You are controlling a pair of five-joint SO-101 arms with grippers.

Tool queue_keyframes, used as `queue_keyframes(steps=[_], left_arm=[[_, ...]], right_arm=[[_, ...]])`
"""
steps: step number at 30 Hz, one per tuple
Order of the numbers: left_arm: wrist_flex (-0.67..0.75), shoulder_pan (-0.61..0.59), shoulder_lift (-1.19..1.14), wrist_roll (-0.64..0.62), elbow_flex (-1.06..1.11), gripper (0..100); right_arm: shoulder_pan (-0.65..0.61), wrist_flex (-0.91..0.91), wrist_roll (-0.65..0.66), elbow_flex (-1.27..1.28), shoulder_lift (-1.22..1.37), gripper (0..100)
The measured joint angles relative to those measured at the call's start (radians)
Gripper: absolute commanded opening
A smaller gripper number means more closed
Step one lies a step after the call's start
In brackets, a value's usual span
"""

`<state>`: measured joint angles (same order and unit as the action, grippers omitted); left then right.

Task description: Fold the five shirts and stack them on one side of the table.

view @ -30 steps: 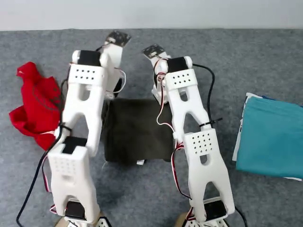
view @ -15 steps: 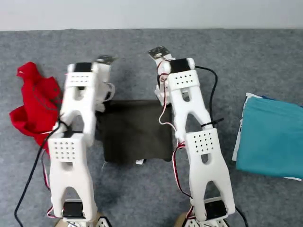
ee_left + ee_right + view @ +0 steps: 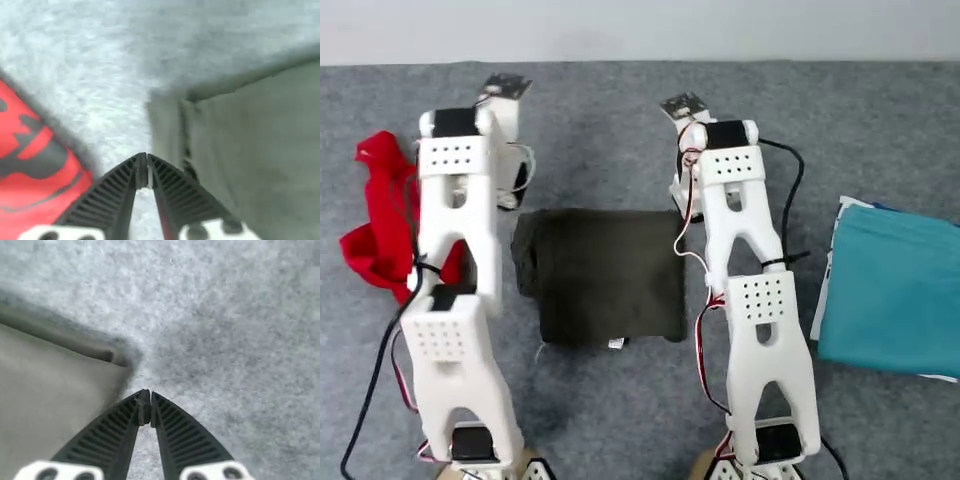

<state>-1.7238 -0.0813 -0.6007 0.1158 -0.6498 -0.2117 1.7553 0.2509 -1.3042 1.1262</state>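
Note:
A dark olive shirt (image 3: 605, 275) lies folded into a rectangle on the grey carpet between the two arms. In the left wrist view my left gripper (image 3: 146, 172) is shut and empty, just above the carpet in the gap between the olive shirt's folded edge (image 3: 250, 140) and a crumpled red shirt (image 3: 30, 170). My right gripper (image 3: 147, 407) is shut on nothing, low over the carpet beside the olive shirt's far right corner (image 3: 45, 385). The red shirt (image 3: 380, 220) lies in a heap at the table's left.
A folded teal shirt (image 3: 895, 290) rests on a white-edged one at the right side of the table. The left arm (image 3: 455, 230) and the right arm (image 3: 745, 260) flank the olive shirt. Bare carpet runs along the far edge.
The left arm has swung left off the olive shirt toward the red shirt. The right arm has shifted slightly right. The olive shirt now lies uncovered.

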Motion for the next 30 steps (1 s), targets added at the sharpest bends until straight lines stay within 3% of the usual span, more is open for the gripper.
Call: queue_keyframes(steps=[7, 13, 19, 30], left_arm=[[-0.003, 0.081, 0.218, 0.000, 0.281, 1], [-0.003, 0.066, 0.262, 0.048, 0.468, 15], [0.029, 0.068, 0.264, 0.057, 0.494, 18], [0.078, 0.092, 0.143, 0.052, 0.496, 18]], right_arm=[[0.003, 0.002, 0.000, 0.046, -0.184, 1.0], [-0.002, 0.002, 0.002, 0.239, -0.370, 1.1], [-0.002, 0.002, 0.002, 0.405, -0.512, 1.1], [0.029, 0.002, 0.002, 0.437, -0.529, 0.9]])
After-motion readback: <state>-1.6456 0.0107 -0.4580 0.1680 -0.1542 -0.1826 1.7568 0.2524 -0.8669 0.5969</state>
